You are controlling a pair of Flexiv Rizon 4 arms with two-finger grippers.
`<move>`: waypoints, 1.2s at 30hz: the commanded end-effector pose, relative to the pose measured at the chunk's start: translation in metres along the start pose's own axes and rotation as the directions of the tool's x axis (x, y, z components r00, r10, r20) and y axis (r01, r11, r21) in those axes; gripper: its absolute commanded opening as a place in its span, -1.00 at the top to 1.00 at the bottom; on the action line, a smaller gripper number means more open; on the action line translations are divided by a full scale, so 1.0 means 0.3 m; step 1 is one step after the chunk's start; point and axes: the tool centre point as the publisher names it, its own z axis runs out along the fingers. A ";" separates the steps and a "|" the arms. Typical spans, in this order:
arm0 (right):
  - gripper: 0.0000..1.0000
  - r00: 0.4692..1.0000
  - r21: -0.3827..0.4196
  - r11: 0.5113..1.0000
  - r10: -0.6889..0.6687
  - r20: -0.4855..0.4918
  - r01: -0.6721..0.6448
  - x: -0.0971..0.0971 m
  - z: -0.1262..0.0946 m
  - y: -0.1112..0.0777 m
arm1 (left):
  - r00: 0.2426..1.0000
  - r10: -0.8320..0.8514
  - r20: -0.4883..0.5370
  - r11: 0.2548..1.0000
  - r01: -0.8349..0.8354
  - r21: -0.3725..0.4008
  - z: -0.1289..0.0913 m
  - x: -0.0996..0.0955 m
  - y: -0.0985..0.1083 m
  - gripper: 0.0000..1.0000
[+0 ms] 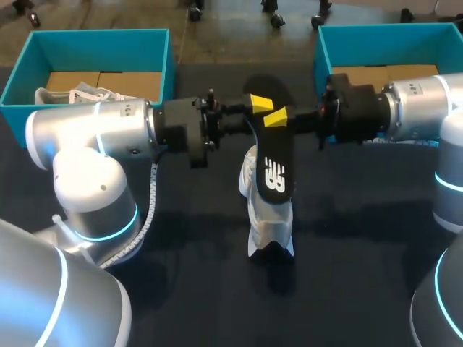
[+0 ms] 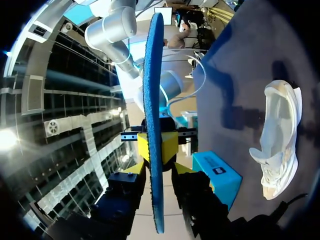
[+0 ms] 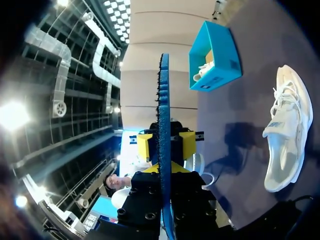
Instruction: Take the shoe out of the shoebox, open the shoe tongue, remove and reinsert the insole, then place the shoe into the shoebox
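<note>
left tool [image 1: 255,104] and right tool [image 1: 278,118] meet upper centre, both arms level from frame sides, each pinching black insole [image 1: 275,170] near its upper end, white shoe [image 1: 266,220] on desk [image 1: 354,246] below insole, centre frame

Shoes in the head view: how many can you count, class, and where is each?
2. One white shoe lies on the table beneath the insole; another shoe sits in the left shoebox. My right arm hides part of the right shoebox, so more may be hidden.

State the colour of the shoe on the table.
The shoe is white, clearest in the right wrist view.
</note>
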 end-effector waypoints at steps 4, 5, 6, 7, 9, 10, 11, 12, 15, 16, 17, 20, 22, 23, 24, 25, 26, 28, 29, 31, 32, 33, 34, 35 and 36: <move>1.00 1.000 -0.002 1.000 -0.001 -0.007 0.001 -0.014 0.025 0.005 | 1.000 -0.012 0.004 1.000 0.012 -0.015 0.013 0.004 -0.001 0.87; 1.00 1.000 -0.003 1.000 -0.001 -0.007 0.000 -0.014 0.025 0.005 | 1.000 -0.013 0.003 1.000 0.013 -0.016 0.013 0.004 -0.001 0.94; 1.00 1.000 -0.004 1.000 -0.001 -0.007 0.000 -0.014 0.025 0.004 | 1.000 -0.014 0.002 1.000 0.014 -0.018 0.012 0.005 0.000 0.93; 1.00 1.000 -0.005 1.000 0.000 -0.007 0.000 -0.014 0.025 0.004 | 1.000 -0.015 0.002 1.000 0.015 -0.019 0.011 0.007 0.001 0.95; 1.00 1.000 -0.005 1.000 0.001 -0.005 -0.001 -0.013 0.024 0.003 | 1.000 -0.015 -0.002 1.000 0.015 -0.023 0.008 0.010 0.003 1.00; 1.00 1.000 -0.005 1.000 0.002 -0.004 -0.002 -0.013 0.023 0.003 | 1.000 -0.014 -0.002 1.000 0.014 -0.028 0.007 0.011 0.005 0.99; 1.00 1.000 -0.004 1.000 0.003 -0.004 -0.003 -0.013 0.023 0.003 | 1.000 -0.016 -0.004 0.999 0.015 -0.030 0.006 0.012 0.007 1.00; 1.00 1.000 -0.003 1.000 0.003 -0.003 -0.003 -0.013 0.022 0.003 | 1.000 -0.016 -0.005 0.999 0.016 -0.031 0.006 0.013 0.009 1.00; 1.00 1.000 -0.001 1.000 0.004 -0.002 -0.004 -0.013 0.022 0.004 | 1.000 -0.018 -0.007 0.999 0.017 -0.037 0.005 0.015 0.013 1.00; 1.00 1.000 -0.001 1.000 0.004 -0.002 -0.004 -0.014 0.021 0.004 | 1.000 -0.019 -0.008 0.999 0.018 -0.038 0.004 0.015 0.014 1.00; 1.00 1.000 -0.002 1.000 0.003 -0.003 -0.003 -0.015 0.020 0.003 | 1.000 -0.024 -0.009 0.999 0.024 -0.042 0.004 0.015 0.015 1.00; -1.00 1.000 -0.015 1.000 0.011 -0.003 -0.011 -0.018 0.013 -0.008 | 0.999 -0.038 -0.019 0.998 0.037 -0.049 0.007 0.017 0.023 1.00; -1.00 1.000 -0.033 0.999 0.021 0.005 -0.021 -0.022 0.000 -0.022 | 0.999 -0.044 -0.028 0.998 0.043 -0.051 0.008 0.021 0.027 1.00; -1.00 1.000 -0.043 0.999 0.029 0.013 -0.028 -0.024 -0.008 -0.030 | 0.999 -0.045 -0.030 0.998 0.044 -0.051 0.008 0.021 0.028 1.00; -1.00 0.999 -0.052 0.998 0.027 0.019 -0.026 -0.025 -0.018 -0.037 | 0.998 -0.045 -0.031 0.998 0.044 -0.051 0.008 0.022 0.028 1.00; -1.00 0.999 -0.054 0.998 0.029 0.025 -0.027 -0.027 -0.027 -0.044 | 0.998 -0.045 -0.032 0.998 0.043 -0.051 0.007 0.024 0.027 1.00; -1.00 0.999 -0.059 0.998 0.030 0.030 -0.028 -0.029 -0.037 -0.049 | 0.998 -0.046 -0.039 0.998 0.044 -0.049 0.005 0.026 0.026 1.00; -1.00 0.998 -0.067 0.997 0.030 0.048 -0.027 -0.032 -0.064 -0.061 | 0.997 -0.059 -0.052 0.997 0.057 -0.047 0.002 0.031 0.017 1.00; -1.00 0.998 -0.069 0.997 0.028 0.056 -0.024 -0.033 -0.073 -0.065 | 0.996 -0.068 -0.058 0.997 0.065 -0.047 0.001 0.032 0.014 1.00; -1.00 0.997 -0.077 0.997 0.024 0.073 -0.019 -0.033 -0.098 -0.078 | 0.994 -0.088 -0.069 0.995 0.085 -0.049 -0.005 0.031 0.003 1.00; -1.00 0.997 -0.082 0.997 0.019 0.081 -0.013 -0.035 -0.112 -0.085 | 0.993 -0.095 -0.076 0.995 0.091 -0.049 -0.008 0.033 -0.002 1.00; -1.00 0.996 -0.089 0.996 0.009 0.089 -0.001 -0.035 -0.126 -0.092 | 0.992 -0.098 -0.080 0.994 0.094 -0.050 -0.011 0.036 -0.006 1.00; -1.00 0.995 -0.092 0.996 0.005 0.098 0.004 -0.037 -0.140 -0.098 | 0.990 -0.111 -0.092 0.993 0.106 -0.050 -0.014 0.039 -0.011 1.00; -1.00 0.995 -0.100 0.995 0.004 0.103 0.006 -0.039 -0.152 -0.104 | 0.988 -0.119 -0.102 0.992 0.115 -0.045 -0.018 0.044 -0.015 1.00; -1.00 0.994 -0.100 0.995 0.000 0.110 0.011 -0.041 -0.158 -0.106 | 0.987 -0.120 -0.106 0.992 0.116 -0.044 -0.020 0.045 -0.017 1.00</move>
